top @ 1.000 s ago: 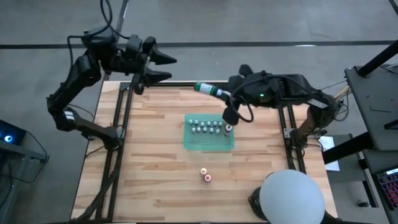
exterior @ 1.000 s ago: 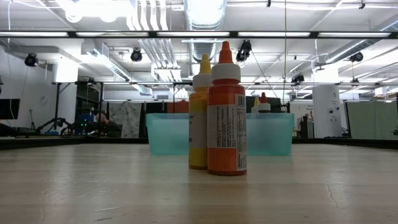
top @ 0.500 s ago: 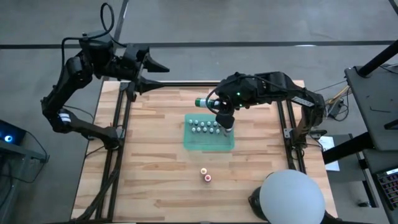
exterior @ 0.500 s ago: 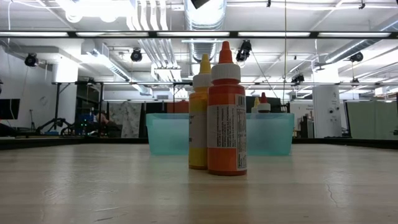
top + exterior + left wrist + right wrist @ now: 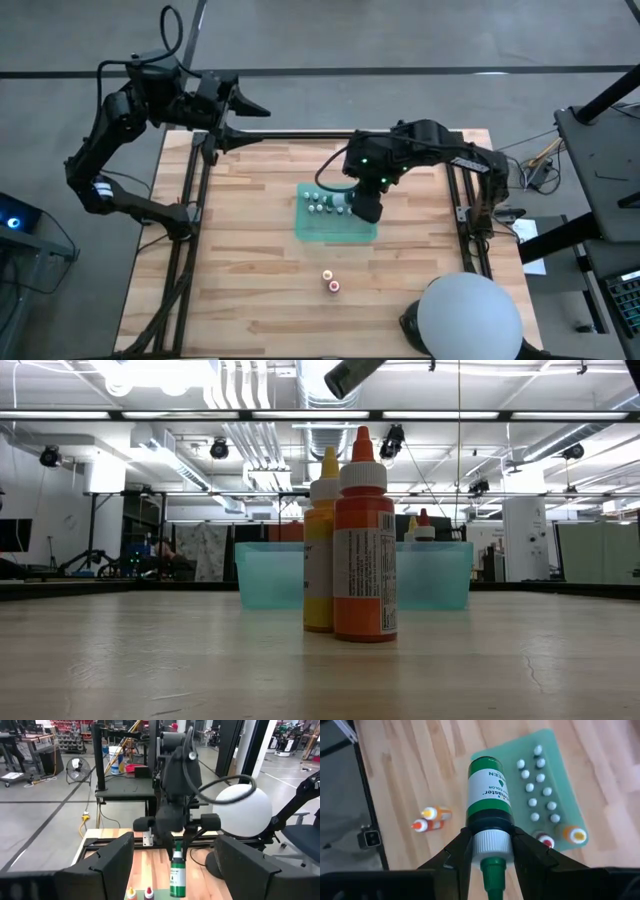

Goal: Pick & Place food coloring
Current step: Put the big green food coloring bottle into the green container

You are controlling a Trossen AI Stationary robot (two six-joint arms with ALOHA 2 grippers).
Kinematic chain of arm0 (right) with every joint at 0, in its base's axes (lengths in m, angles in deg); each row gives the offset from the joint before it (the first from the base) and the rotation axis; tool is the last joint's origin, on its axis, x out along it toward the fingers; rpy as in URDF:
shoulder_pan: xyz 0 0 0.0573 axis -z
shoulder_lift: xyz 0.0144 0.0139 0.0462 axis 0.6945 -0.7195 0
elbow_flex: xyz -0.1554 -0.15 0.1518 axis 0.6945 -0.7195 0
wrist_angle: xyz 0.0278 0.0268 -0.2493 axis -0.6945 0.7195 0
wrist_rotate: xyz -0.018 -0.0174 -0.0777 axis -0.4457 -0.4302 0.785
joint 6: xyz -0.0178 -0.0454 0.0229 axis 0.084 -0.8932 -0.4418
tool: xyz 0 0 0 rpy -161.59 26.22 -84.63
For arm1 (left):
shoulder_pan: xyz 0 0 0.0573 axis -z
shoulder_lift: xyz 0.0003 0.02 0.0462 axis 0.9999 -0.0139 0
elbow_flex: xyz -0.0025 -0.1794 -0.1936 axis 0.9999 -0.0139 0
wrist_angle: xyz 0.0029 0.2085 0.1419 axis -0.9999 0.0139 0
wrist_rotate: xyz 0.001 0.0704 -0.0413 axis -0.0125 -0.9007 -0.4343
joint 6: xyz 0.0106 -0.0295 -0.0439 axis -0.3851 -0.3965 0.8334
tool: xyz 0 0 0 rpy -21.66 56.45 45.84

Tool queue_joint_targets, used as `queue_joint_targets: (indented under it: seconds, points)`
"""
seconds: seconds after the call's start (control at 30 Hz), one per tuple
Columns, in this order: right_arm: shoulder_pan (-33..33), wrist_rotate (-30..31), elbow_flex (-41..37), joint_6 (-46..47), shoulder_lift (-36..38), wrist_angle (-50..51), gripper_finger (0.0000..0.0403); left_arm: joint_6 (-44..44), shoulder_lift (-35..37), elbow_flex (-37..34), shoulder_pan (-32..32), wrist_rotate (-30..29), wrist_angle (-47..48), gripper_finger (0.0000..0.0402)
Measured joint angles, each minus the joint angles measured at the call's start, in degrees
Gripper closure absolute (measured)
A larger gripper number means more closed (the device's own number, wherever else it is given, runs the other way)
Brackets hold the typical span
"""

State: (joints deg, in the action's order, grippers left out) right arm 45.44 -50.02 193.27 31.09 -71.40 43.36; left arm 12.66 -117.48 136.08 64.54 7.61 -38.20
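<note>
My right gripper hangs over the green tray, shut on a green food coloring bottle with a white label. In the tray stand several tiny white-capped bottles, a red-topped one and a yellow-topped one. A yellow bottle and an orange bottle stand upright on the wood nearer the front edge. My left gripper waits open above the table's far left corner, holding nothing. My right gripper pinches the green bottle at its white ribbed cap between the two fingers, one on each side. The fingers come from above, slanting down. The bottle hangs below them, base downward and cap up, lifted clear above the tray.
Black rails run along the table's left and right sides. A white dome sits at the near right corner. Bare wood lies left of and in front of the tray.
My right gripper has moved from beyond the tray's far edge toward the near edge and down over the tray, tipping from nearly level to pointing steeply down. The green bottle has swung from lying level to hanging base-down.
</note>
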Motion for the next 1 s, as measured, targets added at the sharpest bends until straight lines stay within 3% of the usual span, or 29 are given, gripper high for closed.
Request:
queue_joint_targets:
  seconds: [0.2,1.0]
  points:
    - [-0.1,-4.2,-1.4,-1.0,-1.3,0.0,0.0296,-0.6,0.0,0.0,0.0,0.0,0.2,0.0155]
    - [1.8,-5.1,-14.7,-5.3,-8.9,-0.1,0.0296,-0.7,-0.1,0.0,0.0,-0.7,1.5,0.0155]
